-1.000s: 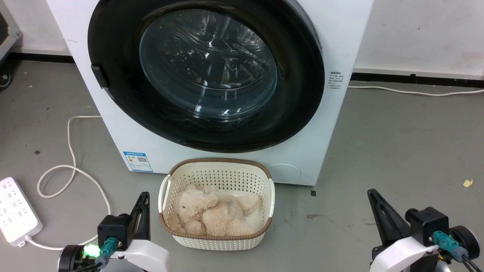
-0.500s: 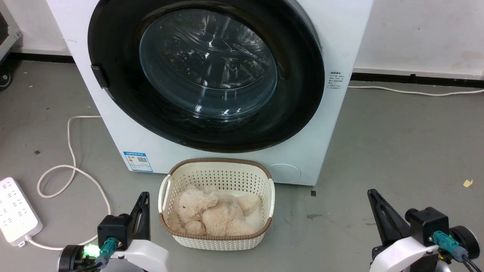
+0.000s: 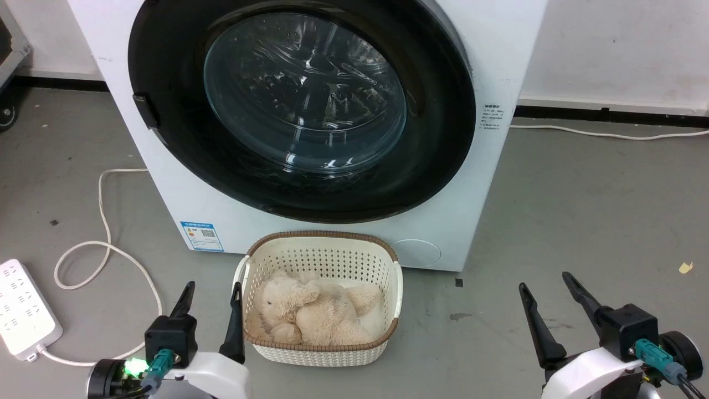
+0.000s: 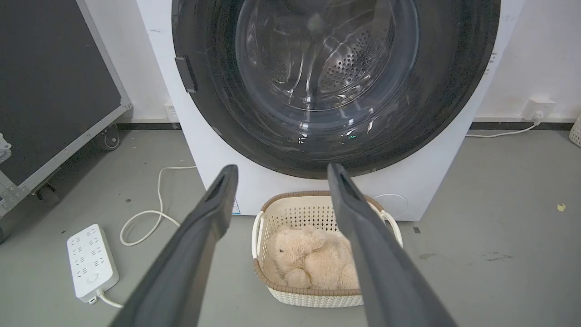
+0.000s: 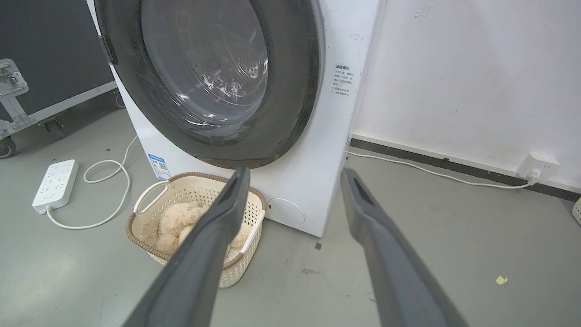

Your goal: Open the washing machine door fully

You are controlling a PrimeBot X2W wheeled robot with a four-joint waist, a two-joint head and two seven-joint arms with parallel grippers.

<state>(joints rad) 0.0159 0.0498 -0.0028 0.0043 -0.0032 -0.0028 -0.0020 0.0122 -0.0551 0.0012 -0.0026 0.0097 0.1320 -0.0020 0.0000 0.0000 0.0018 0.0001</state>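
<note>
Floor [image 3: 581,221] — plush [image 3: 310,316] in basket [image 3: 321,354] before washer [image 3: 515,55].

Head view: upper edge crops the top of the big white front-loading washing machine [image 3: 498,66] and of its round glossy black-rimmed glass door [image 3: 437,138]. Print on the blue label sticker [image 3: 202,236] too small to read. Left edge cuts the white power strip [image 3: 22,310]. Underside of the beige plush toy [image 3: 310,313] hidden by the near wall of the cream perforated plastic basket [image 3: 318,354].
</note>
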